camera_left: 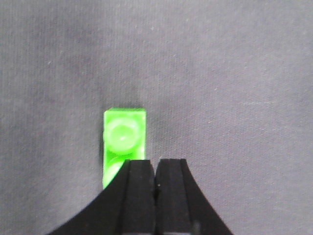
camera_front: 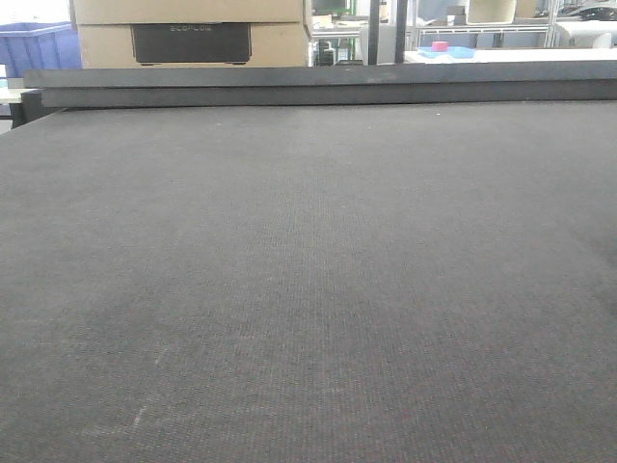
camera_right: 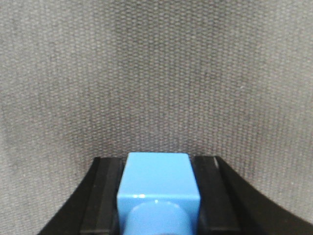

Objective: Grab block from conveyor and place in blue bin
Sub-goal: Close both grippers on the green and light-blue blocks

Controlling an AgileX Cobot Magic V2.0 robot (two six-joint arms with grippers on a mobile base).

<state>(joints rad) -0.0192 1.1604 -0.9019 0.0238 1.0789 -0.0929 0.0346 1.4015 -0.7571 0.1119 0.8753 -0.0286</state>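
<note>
Your right tool [camera_right: 157, 164] is clamped on a blue block [camera_right: 159, 183], its two black fingers pressed against the block's left and right sides, with the woven grey belt of the conveyor [camera_right: 156, 73] spread out beyond it. Your left tool [camera_left: 155, 169] has its fingers drawn together so that they touch, and nothing sits between them. A green block [camera_left: 124, 139] lies flat on the belt just to the left of those fingers, its near end hidden behind the left one, so it is not gripped. In the front view you see neither tool nor either block, only the wide dark belt running up to its far rail [camera_front: 318, 87]. Behind that rail, at the far left, stands the blue bin [camera_front: 34, 48]; from this low angle you cannot see what it holds. Beside it sits a closed cardboard box [camera_front: 193, 29] with a black unit [camera_front: 191, 43] in front of it. On a white tabletop [camera_front: 540, 55] at the far right, a small pink object [camera_front: 440, 45] is too small to make out.
</note>
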